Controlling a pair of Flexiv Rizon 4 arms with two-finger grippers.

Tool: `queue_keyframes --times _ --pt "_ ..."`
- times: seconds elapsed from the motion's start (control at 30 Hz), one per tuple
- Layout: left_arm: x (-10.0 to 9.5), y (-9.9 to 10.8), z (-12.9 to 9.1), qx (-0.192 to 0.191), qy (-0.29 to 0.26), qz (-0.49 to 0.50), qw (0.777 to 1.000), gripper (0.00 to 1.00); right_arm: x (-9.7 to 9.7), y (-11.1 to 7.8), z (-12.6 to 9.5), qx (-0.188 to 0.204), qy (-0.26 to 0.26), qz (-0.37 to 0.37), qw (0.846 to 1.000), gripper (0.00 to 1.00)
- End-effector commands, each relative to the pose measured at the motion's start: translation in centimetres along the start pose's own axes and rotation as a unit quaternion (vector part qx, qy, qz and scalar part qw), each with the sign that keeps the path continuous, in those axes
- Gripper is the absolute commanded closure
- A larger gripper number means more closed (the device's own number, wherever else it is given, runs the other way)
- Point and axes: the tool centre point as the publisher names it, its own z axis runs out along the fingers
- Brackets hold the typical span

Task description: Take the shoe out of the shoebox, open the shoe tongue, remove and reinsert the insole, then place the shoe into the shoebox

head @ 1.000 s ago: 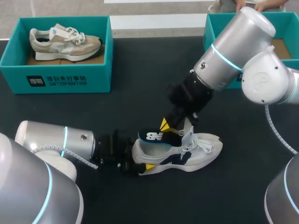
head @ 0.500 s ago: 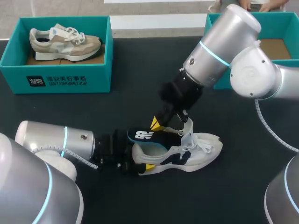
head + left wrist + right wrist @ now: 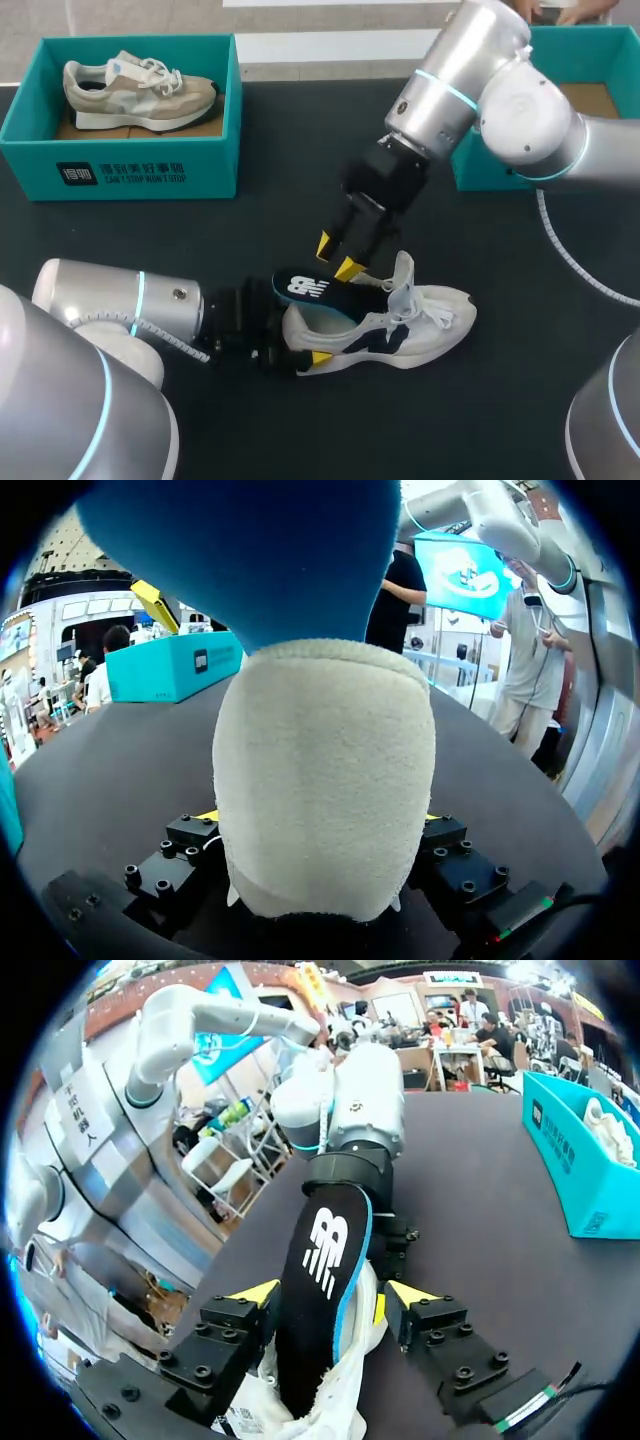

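Left pincer tight on heel of one white shoe; right pincer spread over one dark insole.

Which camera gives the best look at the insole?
Right wrist view: the insole shows its printed top nearly whole, rising from the shoe. Head view shows its top only from the heel end to the shoe tongue; left wrist view, only its blue underside.
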Motion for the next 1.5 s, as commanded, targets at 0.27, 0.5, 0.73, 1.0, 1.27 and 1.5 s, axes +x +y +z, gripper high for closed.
queue_keyframes --times 0.27,0.5,0.73,1.0,1.27,1.5 --pt "0.4 0.3 0.1 -0.001 -0.001 0.0 1.0 1.0 -1.3 0.9 -0.4 -0.001 0.184 0.024 0.983 0.0" --pt "0.4 0.3 0.1 -0.001 -0.001 0.0 1.0 1.0 -0.2 0.6 0.6 -0.01 0.223 0.038 0.974 0.0" --pt "0.4 0.3 0.1 -0.001 -0.001 0.0 1.0 1.0 0.9 -0.1 1.4 -0.01 0.249 0.032 0.968 0.0" --pt "0.4 0.3 0.1 -0.001 -0.001 0.0 1.0 1.0 1.8 0.1 2.4 0.001 0.269 0.016 0.963 0.0" --pt "0.4 0.3 0.1 -0.001 -0.001 0.0 1.0 1.0 2.3 0.1 2.8 0.008 0.274 0.013 0.962 0.15" --pt "0.4 0.3 0.1 -0.001 -0.001 0.0 1.0 1.0 2.8 -0.3 3.0 0.006 0.283 0.016 0.959 0.65"
